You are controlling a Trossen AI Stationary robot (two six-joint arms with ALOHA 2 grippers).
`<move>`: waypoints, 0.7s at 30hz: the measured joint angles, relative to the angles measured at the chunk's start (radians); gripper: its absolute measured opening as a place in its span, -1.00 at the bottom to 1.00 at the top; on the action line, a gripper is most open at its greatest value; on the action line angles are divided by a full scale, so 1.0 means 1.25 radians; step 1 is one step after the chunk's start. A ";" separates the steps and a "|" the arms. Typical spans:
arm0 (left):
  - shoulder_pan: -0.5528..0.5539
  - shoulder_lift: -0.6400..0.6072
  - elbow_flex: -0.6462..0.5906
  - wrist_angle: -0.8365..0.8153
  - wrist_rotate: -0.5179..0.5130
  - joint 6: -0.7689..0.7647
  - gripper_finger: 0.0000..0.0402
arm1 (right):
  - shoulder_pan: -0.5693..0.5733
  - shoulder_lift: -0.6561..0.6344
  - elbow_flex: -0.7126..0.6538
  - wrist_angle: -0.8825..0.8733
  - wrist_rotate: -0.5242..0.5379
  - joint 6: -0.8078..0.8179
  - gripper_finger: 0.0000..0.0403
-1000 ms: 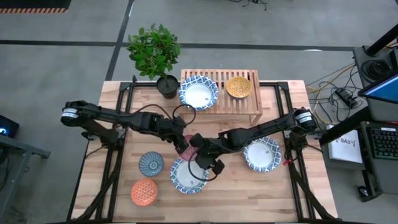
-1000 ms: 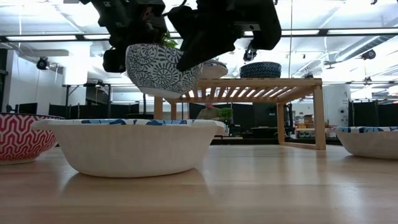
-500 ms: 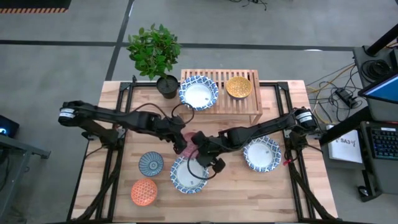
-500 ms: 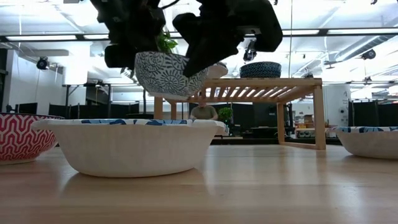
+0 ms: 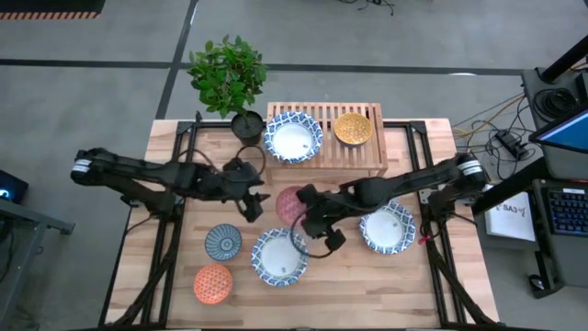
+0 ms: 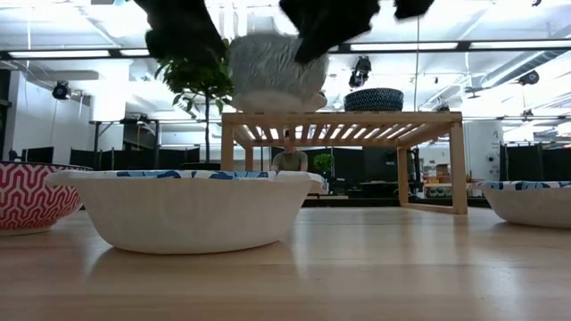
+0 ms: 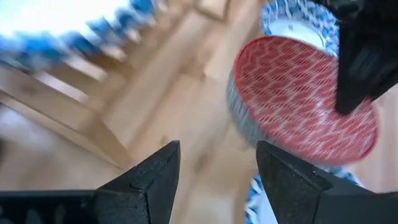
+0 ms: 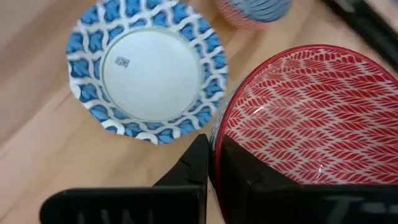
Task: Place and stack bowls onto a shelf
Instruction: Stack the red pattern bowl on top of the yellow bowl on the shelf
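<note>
A bowl that is red inside and blue-white patterned outside hangs above the table, between the shelf and a blue-white bowl. My right gripper is shut on it. My left gripper stands open to the bowl's left, apart from it, and its wrist view shows the red bowl ahead of the spread fingers. A blue-white bowl and a yellow bowl rest on the shelf's slats. The low view shows the held bowl at about the height of the shelf top. My right gripper pinches the red bowl's rim on its right side, one finger inside the bowl and the other outside its wall. The fingers come from the table's right. The bowl is lifted clear, mouth up, nearly level.
A second blue-white bowl lies at the right, under the right arm. A teal bowl and an orange-red bowl sit near the front left. A potted plant stands left of the shelf.
My left gripper has let go of the red bowl, opened, and risen. My right gripper has risen with the bowl and carried it a little toward the shelf. The bowl has gone from tilted to nearly level.
</note>
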 joint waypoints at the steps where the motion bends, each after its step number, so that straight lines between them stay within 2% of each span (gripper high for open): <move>1: -0.012 -0.009 0.000 0.005 -0.037 0.012 -0.03 | 0.000 -0.020 0.000 -0.009 0.014 0.006 -0.94; 5: -0.073 -0.035 -0.001 0.021 -0.178 0.050 -0.03 | -0.002 -0.100 0.000 -0.046 0.090 0.033 -0.94; 8: -0.118 -0.041 -0.002 0.021 -0.282 0.062 -0.03 | -0.013 -0.158 0.000 -0.067 0.179 0.043 -0.94; 11: -0.151 -0.037 -0.002 0.013 -0.351 0.065 -0.03 | -0.051 -0.212 0.000 -0.098 0.261 0.052 -0.94; 17: -0.168 -0.013 -0.004 0.008 -0.361 0.054 -0.03 | -0.211 -0.280 0.000 -0.181 0.285 0.128 -0.94; 21: -0.168 0.010 -0.004 0.007 -0.361 0.052 -0.03 | -0.335 -0.291 0.000 -0.239 0.242 0.164 -0.94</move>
